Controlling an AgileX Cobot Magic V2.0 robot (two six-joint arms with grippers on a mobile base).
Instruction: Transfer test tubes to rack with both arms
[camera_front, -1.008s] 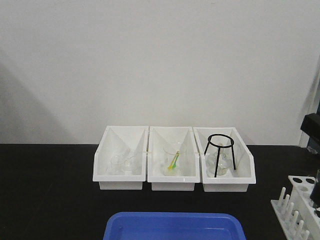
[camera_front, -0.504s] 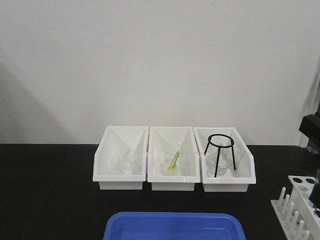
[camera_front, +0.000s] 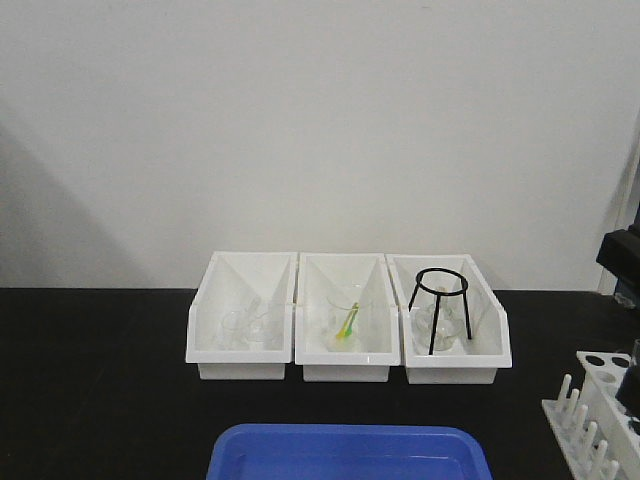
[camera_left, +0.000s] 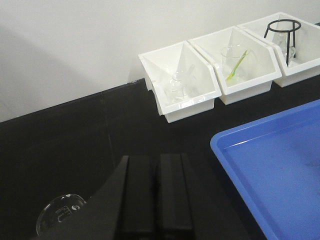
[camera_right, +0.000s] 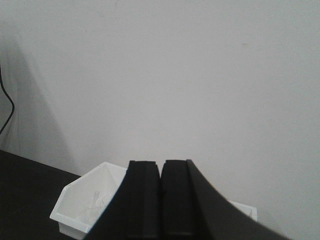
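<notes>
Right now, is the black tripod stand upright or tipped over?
Upright: the tripod stand rests on its legs with the ring on top, inside the rightmost white bin.

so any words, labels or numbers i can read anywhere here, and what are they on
No text can be read in any view.
Clear glass vessel, lower left of the left wrist view: a white printed patch, too blurred to read.
White bins, blue tray, rack: no markings visible.

L jaws closed, R jaws closed
</notes>
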